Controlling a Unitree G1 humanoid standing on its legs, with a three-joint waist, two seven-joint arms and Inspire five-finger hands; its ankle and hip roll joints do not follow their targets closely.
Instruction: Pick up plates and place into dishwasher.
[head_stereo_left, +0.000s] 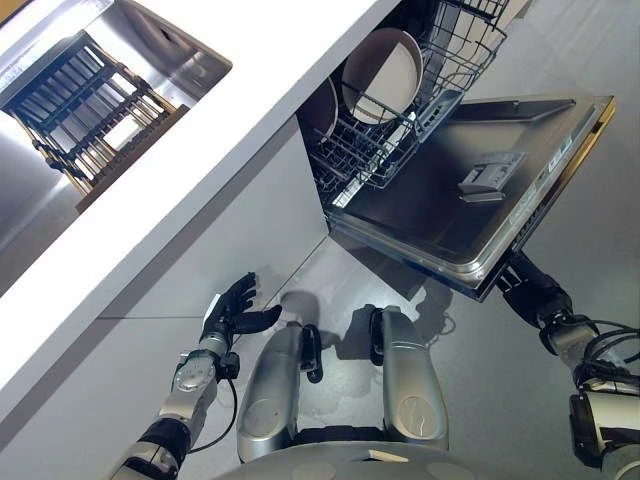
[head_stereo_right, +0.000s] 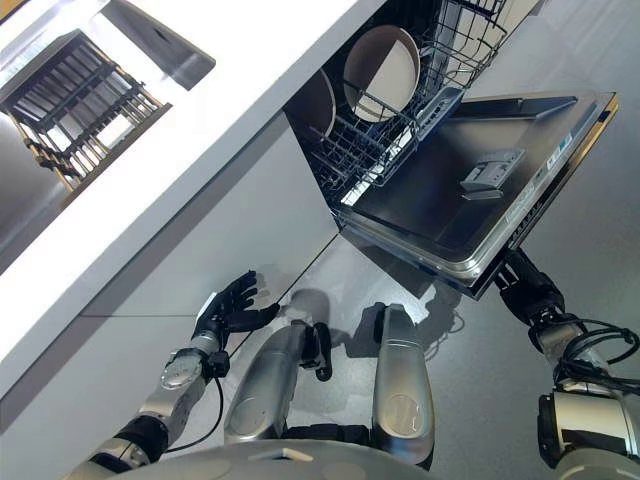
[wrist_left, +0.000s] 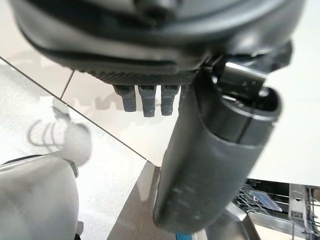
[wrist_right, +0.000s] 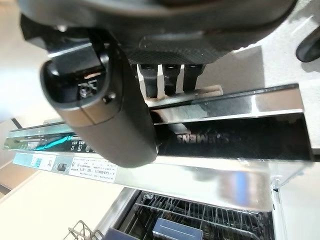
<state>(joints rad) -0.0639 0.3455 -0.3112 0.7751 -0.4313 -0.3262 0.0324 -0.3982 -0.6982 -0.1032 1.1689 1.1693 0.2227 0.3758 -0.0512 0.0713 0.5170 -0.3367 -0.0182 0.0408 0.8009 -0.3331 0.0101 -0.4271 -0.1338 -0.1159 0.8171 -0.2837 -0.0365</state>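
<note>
Left eye view: two plates (head_stereo_left: 382, 73) stood upright in the lower rack (head_stereo_left: 370, 150) of the dishwasher, door (head_stereo_left: 470, 190) dropped open, beneath the white surface (head_stereo_left: 200, 130); dish rack (head_stereo_left: 85, 105) up top. Left hand (head_stereo_left: 232, 312) low by the cabinet, fingers relaxed, empty.

Right wrist view: right hand (wrist_right: 125, 95) under the door's edge (fingers straight, gripping nothing).

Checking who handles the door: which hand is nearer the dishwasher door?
Right. The right hand is under the open door's front edge, fingers against it. The left hand hangs low by the cabinet front, well clear of it.
</note>
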